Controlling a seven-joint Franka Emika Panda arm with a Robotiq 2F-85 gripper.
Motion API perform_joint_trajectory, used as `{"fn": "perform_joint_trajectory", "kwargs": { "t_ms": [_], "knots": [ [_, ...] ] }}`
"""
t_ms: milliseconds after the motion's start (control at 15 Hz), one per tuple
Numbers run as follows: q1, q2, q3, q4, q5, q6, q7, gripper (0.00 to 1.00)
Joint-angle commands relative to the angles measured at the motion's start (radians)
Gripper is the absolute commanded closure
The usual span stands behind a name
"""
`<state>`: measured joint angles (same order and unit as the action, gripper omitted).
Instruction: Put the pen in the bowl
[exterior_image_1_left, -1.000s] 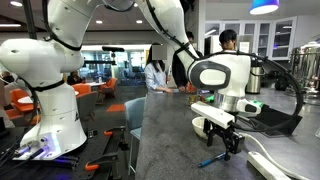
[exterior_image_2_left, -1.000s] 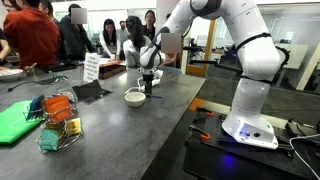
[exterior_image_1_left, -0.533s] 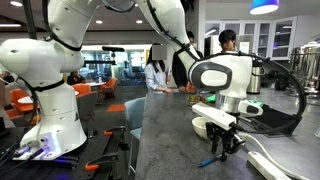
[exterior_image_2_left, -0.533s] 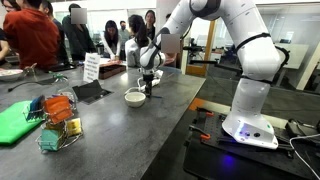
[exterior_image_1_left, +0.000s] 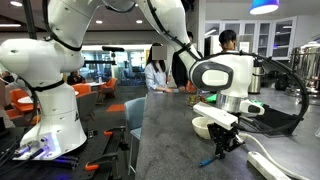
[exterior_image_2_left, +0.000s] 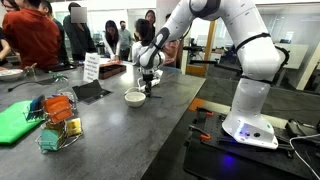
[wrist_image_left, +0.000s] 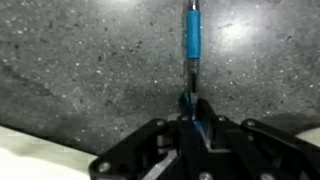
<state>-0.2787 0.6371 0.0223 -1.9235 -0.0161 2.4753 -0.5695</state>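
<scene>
The thin blue pen (wrist_image_left: 192, 40) lies on the dark speckled counter and runs from the top of the wrist view down between my fingers. My gripper (wrist_image_left: 192, 108) is shut on the pen's near end. In an exterior view the gripper (exterior_image_1_left: 226, 143) reaches down to the counter, and the pen (exterior_image_1_left: 212, 161) pokes out towards the front edge. The small cream bowl (exterior_image_1_left: 204, 126) stands right behind the gripper. In an exterior view the bowl (exterior_image_2_left: 134, 97) sits just beside the gripper (exterior_image_2_left: 149, 89). A pale edge of the power strip shows at the wrist view's lower left.
A long white power strip (exterior_image_1_left: 268, 166) lies by the counter's near corner. A wire basket (exterior_image_2_left: 58, 122) of coloured items, a green mat (exterior_image_2_left: 14, 121), a dark tablet (exterior_image_2_left: 91, 92) and a white sign (exterior_image_2_left: 92, 67) stand on the counter. People stand behind it.
The jaws have closed onto the pen's end over the last second. The arm and the bowl have hardly moved.
</scene>
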Motion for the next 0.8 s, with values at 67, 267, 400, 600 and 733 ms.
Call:
{"fn": "perform_joint_trajectory", "kwargs": {
  "t_ms": [67, 267, 400, 600, 733],
  "knots": [
    [0.002, -0.051, -0.002, -0.001, -0.023, -0.049, 0.002, 0.96],
    [0.015, -0.12, -0.009, -0.002, -0.036, -0.118, 0.01, 0.96],
    [0.022, -0.172, -0.01, 0.001, -0.036, -0.178, 0.006, 0.96],
    [0.049, -0.237, -0.007, 0.007, -0.039, -0.229, 0.0, 0.96],
    [0.074, -0.263, -0.002, 0.013, -0.038, -0.245, -0.004, 0.96]
  ]
}}
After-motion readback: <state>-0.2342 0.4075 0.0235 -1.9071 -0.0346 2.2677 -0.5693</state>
